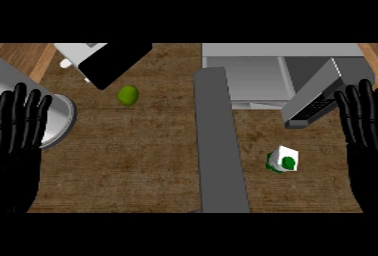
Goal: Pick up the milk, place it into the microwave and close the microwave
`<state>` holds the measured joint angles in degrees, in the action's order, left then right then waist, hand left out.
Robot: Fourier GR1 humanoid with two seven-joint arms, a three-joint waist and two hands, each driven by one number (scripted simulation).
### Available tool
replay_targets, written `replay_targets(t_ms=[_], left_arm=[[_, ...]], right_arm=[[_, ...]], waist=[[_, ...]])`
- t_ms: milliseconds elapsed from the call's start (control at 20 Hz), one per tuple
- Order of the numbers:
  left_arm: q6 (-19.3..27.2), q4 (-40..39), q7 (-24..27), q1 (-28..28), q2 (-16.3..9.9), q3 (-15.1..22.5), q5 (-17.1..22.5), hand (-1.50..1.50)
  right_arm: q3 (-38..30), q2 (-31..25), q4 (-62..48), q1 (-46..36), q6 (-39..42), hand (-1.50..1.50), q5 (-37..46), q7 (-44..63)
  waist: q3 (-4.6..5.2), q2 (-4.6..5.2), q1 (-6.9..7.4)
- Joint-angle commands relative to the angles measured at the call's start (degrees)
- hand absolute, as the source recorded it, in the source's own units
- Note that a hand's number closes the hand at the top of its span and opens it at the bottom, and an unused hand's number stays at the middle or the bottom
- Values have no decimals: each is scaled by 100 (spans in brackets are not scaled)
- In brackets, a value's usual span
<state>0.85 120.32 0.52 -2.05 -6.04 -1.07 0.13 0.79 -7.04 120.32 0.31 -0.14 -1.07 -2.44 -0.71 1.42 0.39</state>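
Both hands, left hand and right hand, rest wide open; milk stands untouched left of the right hand, microwave open beyond it — everything remains.

The wooden bench carries a green, egg-shaped fruit at its left and a small white-and-green milk carton at its right. A grey strip (running front to back) lies between them, and the open microwave stands behind the carton.
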Motion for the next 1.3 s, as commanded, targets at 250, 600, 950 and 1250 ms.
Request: replay_targets(t_ms=[250, 600, 950, 1250], left_arm=[[0, -942, 336, 700, 154, -39, -27, -150], [-268, 32, -493, -218, -56, -645, 907, -150], [-738, 214, 171, -1185, 121, -669, 1030, -150], [-817, 661, -391, -1199, 60, -925, 1376, -150]], right_arm=[[1144, 684, 539, 44, -740, -150, 1074, 410], [1862, 657, 611, 1211, -545, -150, 1371, 227], [1947, 700, 455, 731, -1089, -150, 2134, 937], [1589, 615, 306, 1102, -1016, -150, 1778, 669]], waist=[[74, -145, -70], [70, -158, -46], [73, -151, -9], [70, -147, -29]])
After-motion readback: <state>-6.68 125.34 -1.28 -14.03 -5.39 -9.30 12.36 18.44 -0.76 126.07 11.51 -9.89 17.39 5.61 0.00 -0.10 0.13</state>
